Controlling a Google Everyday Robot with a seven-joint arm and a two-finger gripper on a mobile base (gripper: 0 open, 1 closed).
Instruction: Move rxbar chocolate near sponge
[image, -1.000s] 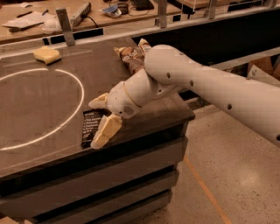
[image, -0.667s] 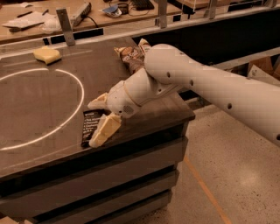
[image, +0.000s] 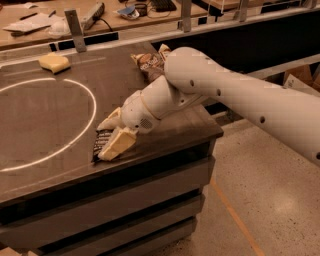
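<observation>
The rxbar chocolate (image: 101, 143), a small flat black wrapper with white text, lies on the dark table near its front edge, right of the white circle. My gripper (image: 111, 134) is down at the bar, right over it and covering its right side. The sponge (image: 54, 62), a pale yellow block, sits at the table's far left, well away from the bar and the gripper.
A brown-and-cream crinkly snack bag (image: 149, 61) lies at the table's back edge, partly behind my arm (image: 220, 95). A white circle (image: 75, 140) is marked on the table (image: 165, 140). A cluttered bench (image: 30, 25) stands behind. The floor drops off to the right.
</observation>
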